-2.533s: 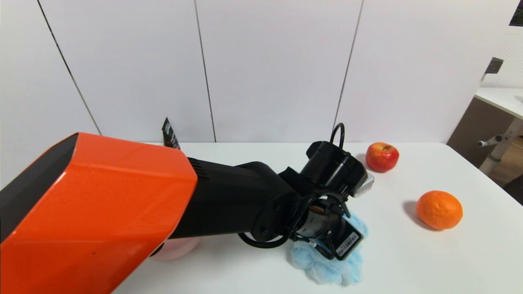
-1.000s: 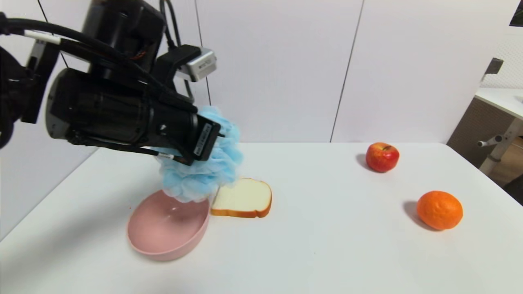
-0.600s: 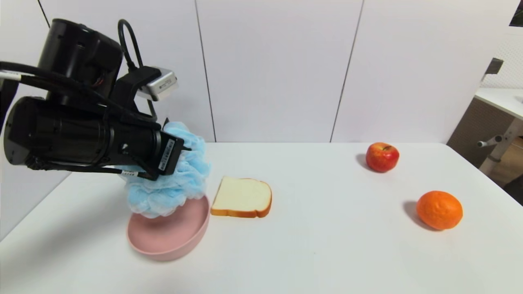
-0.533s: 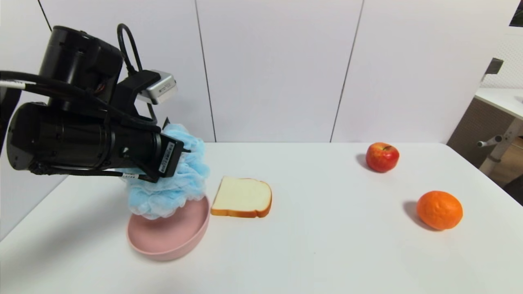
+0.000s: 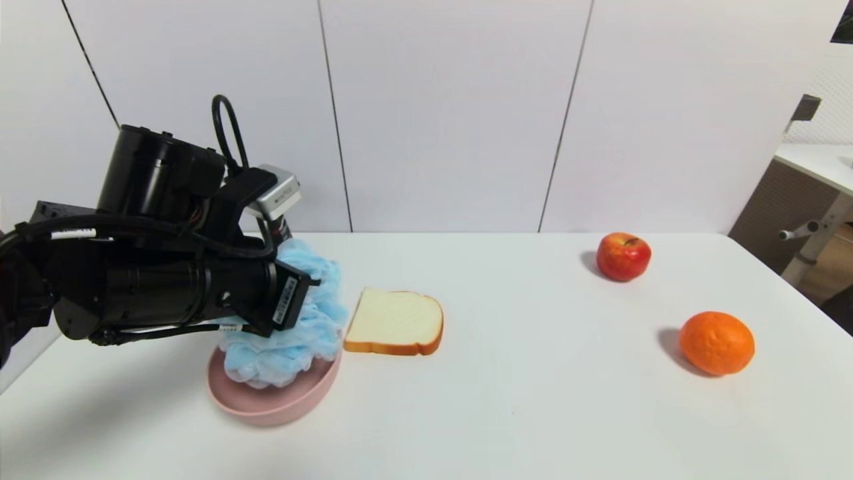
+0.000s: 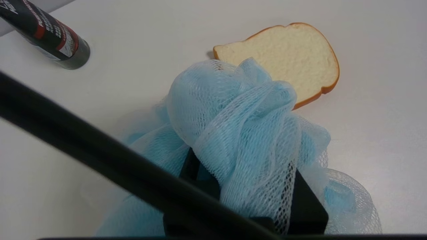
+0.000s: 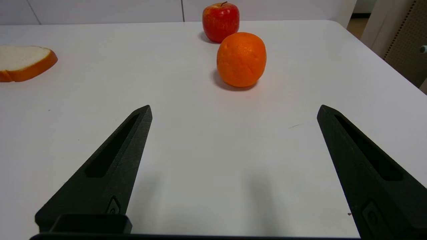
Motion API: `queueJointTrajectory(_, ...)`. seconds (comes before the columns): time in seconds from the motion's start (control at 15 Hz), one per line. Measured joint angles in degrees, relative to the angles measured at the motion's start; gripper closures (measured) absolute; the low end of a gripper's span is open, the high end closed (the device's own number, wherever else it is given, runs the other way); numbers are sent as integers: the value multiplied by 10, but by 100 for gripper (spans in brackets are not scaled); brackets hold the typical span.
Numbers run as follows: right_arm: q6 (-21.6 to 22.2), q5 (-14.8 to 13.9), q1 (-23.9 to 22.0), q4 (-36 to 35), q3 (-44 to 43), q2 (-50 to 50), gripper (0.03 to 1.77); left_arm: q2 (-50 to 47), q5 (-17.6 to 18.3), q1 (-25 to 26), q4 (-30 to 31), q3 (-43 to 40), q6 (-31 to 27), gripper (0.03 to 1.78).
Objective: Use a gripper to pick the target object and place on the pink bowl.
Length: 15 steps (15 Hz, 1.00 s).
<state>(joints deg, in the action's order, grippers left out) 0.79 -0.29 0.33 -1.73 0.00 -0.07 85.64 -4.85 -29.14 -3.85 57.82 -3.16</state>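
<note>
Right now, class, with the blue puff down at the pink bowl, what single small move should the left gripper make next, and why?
Probably open the left gripper. Its fingers are shut on the bath puff, whose lower ruffles already sit inside the pink bowl beside the bread slice. Letting go should leave it there. The right gripper is open over bare table, away from the bowl.

A white tabletop carries everything. Toward its left side sits a round, matte dusty-pink bowl, with a fluffy light-blue mesh bath puff resting in it. Just to the bowl's right lies a slice of white bread. Behind the bowl stands a dark tube. Far to the right, a red apple sits behind a round orange.
</note>
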Motion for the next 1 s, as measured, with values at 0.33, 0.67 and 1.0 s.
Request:
queueJointTrajectory(0.33,0,0,0,0,0,0,9,0,0,0,2,-5,-3,80)
queueJointTrajectory(0.67,0,0,0,0,0,0,9,-2,1,0,39,-3,-21,46)
queueJointTrajectory(1.0,0,0,0,0,0,0,9,-20,0,2,39,27,-24,30)
